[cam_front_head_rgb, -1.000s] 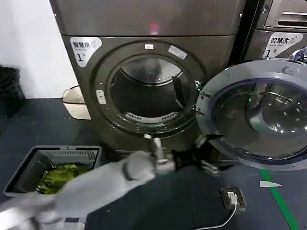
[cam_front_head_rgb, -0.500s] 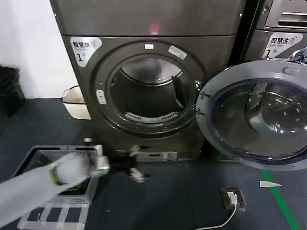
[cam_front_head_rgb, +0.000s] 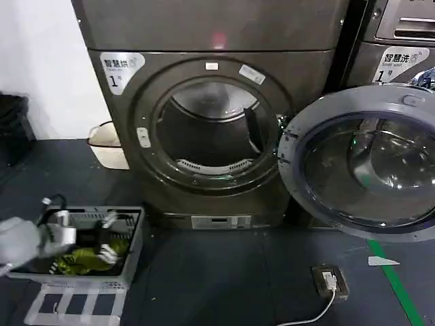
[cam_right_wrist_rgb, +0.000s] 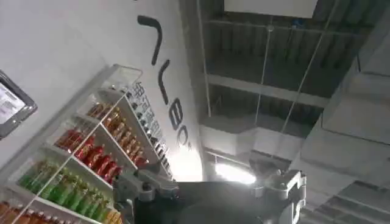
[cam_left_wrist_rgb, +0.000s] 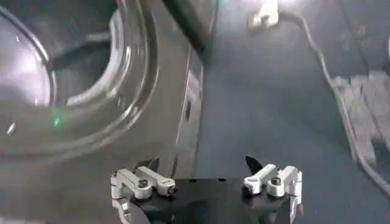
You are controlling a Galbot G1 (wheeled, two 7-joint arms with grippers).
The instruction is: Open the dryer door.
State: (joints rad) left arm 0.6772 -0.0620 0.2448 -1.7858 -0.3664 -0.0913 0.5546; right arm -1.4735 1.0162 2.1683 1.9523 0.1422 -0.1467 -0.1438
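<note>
The grey dryer point(cam_front_head_rgb: 204, 27) has its round opening point(cam_front_head_rgb: 214, 129) uncovered, with the dark drum showing inside. Its glass door point(cam_front_head_rgb: 367, 170) hangs swung out wide to the right. My left gripper point(cam_front_head_rgb: 102, 238) is low at the left, over a laundry basket and well away from the door. In the left wrist view the left gripper point(cam_left_wrist_rgb: 207, 176) is open with nothing between its fingers, and the dryer front point(cam_left_wrist_rgb: 152, 91) lies ahead of it. My right gripper point(cam_right_wrist_rgb: 210, 182) is open, raised and facing a ceiling and a shelf.
A grey basket point(cam_front_head_rgb: 132, 231) holding green cloth sits on the floor at the left. A white bin point(cam_front_head_rgb: 105, 146) stands beside the dryer. A plug and cable point(cam_front_head_rgb: 329, 282) lie on the dark floor at the right, near a green floor line point(cam_front_head_rgb: 401, 288). A second machine point(cam_front_head_rgb: 401, 41) stands at the right.
My left arm has swept from in front of the dryer's base leftward and back over the basket. The door has stayed wide open.
</note>
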